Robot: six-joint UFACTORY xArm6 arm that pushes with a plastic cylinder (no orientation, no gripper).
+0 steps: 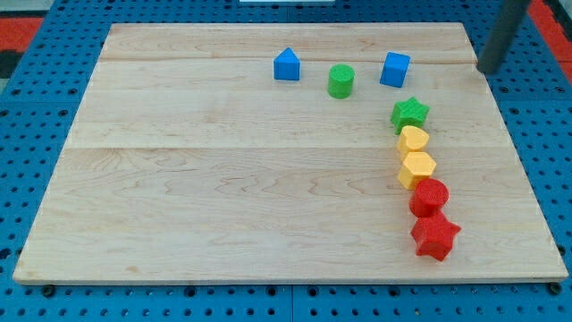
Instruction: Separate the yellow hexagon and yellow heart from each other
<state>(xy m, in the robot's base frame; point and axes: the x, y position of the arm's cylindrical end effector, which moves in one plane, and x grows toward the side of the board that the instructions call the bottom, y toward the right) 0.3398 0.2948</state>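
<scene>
nearest, a red star block (435, 238); farther up, yellow hexagon block (416, 169) touches yellow heart block (413, 139); my tip (487, 69), a bare rod with nothing to close, rests far right of them.

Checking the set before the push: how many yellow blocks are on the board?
2. The yellow heart sits just below the green star; the yellow hexagon touches it from below, above the red blocks. None appears hidden.

Pale wood board (223, 179) w/ visible grain, matt plastic-looking yellow hexagon (416, 168), dark matt rod (500, 40)

Two blue blocks (287, 64), two green (340, 80), two yellow (413, 139), two red (429, 197) (eight total)
</scene>
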